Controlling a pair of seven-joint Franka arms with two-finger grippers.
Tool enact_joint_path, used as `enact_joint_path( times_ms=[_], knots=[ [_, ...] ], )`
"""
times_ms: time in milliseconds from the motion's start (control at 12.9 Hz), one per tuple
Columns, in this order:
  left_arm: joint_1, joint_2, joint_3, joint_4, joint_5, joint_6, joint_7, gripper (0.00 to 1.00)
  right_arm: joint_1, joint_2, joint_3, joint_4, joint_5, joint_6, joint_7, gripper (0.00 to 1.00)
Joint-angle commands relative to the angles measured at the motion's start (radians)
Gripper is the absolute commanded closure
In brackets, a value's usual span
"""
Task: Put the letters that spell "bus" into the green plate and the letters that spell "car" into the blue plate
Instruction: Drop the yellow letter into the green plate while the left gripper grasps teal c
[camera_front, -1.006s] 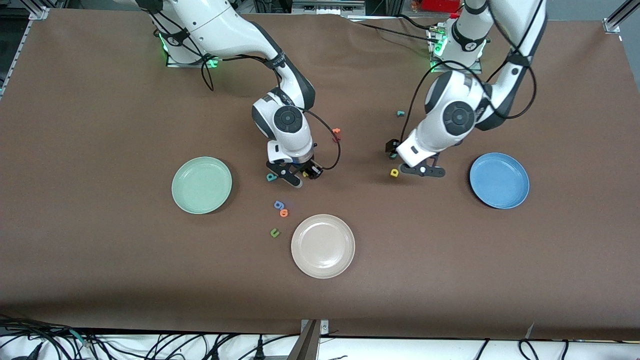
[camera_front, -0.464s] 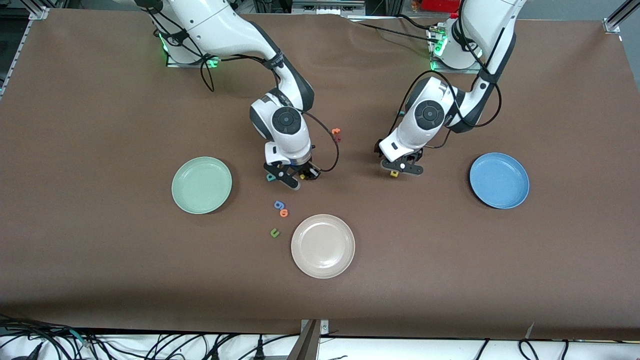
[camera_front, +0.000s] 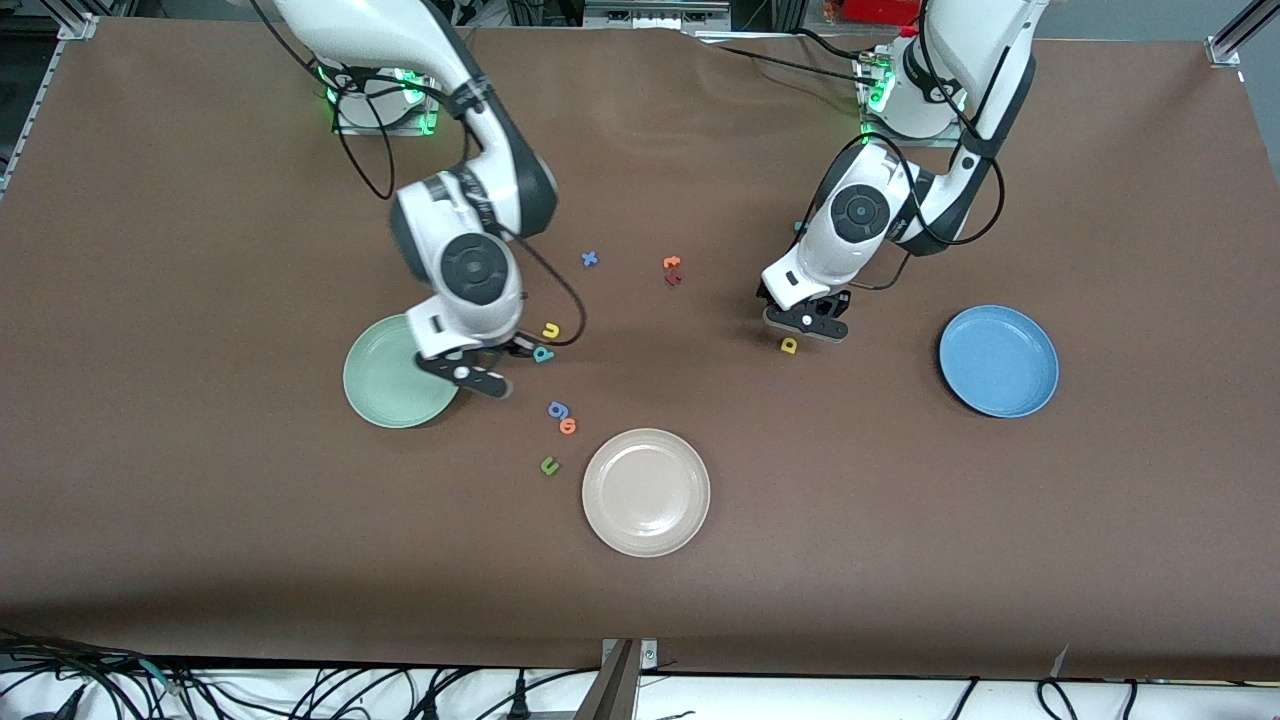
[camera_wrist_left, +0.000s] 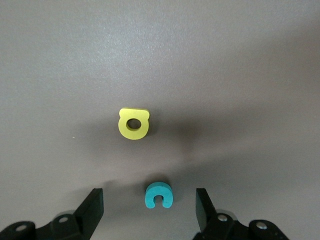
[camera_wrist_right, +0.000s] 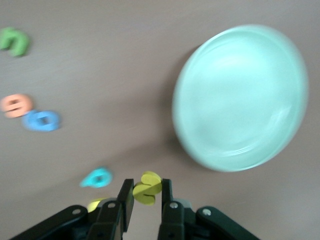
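Teal c (camera_wrist_left: 158, 195) hidden under wide left gripper (camera_wrist_left: 149, 210); right gripper (camera_wrist_right: 147, 197) pinches yellow s (camera_wrist_right: 147, 188).

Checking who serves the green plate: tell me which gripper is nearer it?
Right. The right gripper is at the green plate's rim, shut on a yellow letter; the left gripper is near the blue plate.

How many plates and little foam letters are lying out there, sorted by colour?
Green plate: 1
Beige plate: 1
Blue plate: 1
Yellow letters: 3
Teal letters: 3
Blue letters: 2
Orange letters: 2
Dark red letter: 1
Green letter: 1
Total in view: 15
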Motion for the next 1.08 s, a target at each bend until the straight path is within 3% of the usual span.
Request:
enact_joint_path(
  times_ms=[0,77,155,232,387,774,1006],
  knots=[
    [-0.015,-0.002,0.008,-0.014,0.030,0.023,0.005,0.21,0.004,-0.044,-0.074,-0.103,0.005,-0.011,-0.150,0.88],
    [-0.015,0.003,0.008,-0.014,0.032,0.023,0.005,0.25,0.001,-0.041,-0.100,-0.126,0.003,0.004,-0.161,0.83],
    [-0.018,0.007,0.008,-0.014,0.032,0.023,0.005,0.25,-0.004,-0.041,-0.118,-0.158,0.006,0.035,-0.219,0.70],
    [-0.018,0.012,0.008,-0.014,0.032,0.025,0.005,0.25,-0.019,-0.039,-0.120,-0.187,0.008,0.068,-0.263,0.65],
    [-0.024,0.023,0.008,-0.013,0.032,0.026,0.005,0.26,-0.036,-0.039,-0.120,-0.203,0.014,0.084,-0.270,0.00],
    [-0.038,0.052,0.008,-0.013,0.032,0.062,0.005,0.26,-0.007,-0.041,-0.085,-0.158,0.189,0.089,-0.217,0.00],
    [-0.047,0.053,0.009,-0.013,0.096,0.062,0.005,0.36,0.089,-0.001,-0.080,-0.135,0.204,0.196,-0.030,0.01]
  ],
)
